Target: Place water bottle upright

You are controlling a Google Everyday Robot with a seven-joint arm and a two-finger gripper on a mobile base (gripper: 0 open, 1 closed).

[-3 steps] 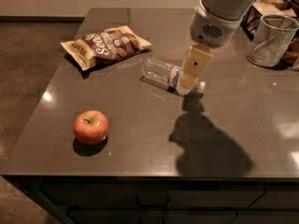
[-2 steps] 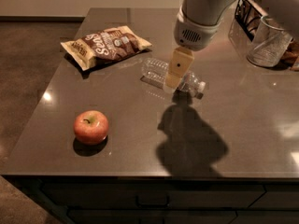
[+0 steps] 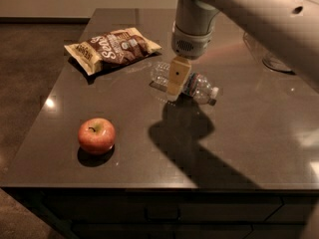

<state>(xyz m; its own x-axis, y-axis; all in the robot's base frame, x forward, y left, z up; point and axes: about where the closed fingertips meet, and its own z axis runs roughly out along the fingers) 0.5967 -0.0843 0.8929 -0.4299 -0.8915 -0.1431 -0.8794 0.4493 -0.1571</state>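
Water bottle [image 3: 198,85]: small, clear ribbed plastic, white cap; lying on side, cap pointing right.
Gripper [image 3: 175,83]: down across bottle's mid, prob. for grab.
Grip state: can't tell, apart or clamped.

Table [image 3: 259,148]: bottle, bag, apple, gripper.
Bottle [image 3: 198,87] lies on its side mid-table, gripper [image 3: 175,83] over its middle; bag [image 3: 112,49] behind-left; apple [image 3: 96,135] front-left.

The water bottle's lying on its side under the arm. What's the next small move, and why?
Probably lower the tool straight down around the water bottle. The bottle lies flat on the table with its white cap pointing right, and the tool hangs over its middle, roughly crosswise to it. It likely has to be gripped there before it can be tipped upright.
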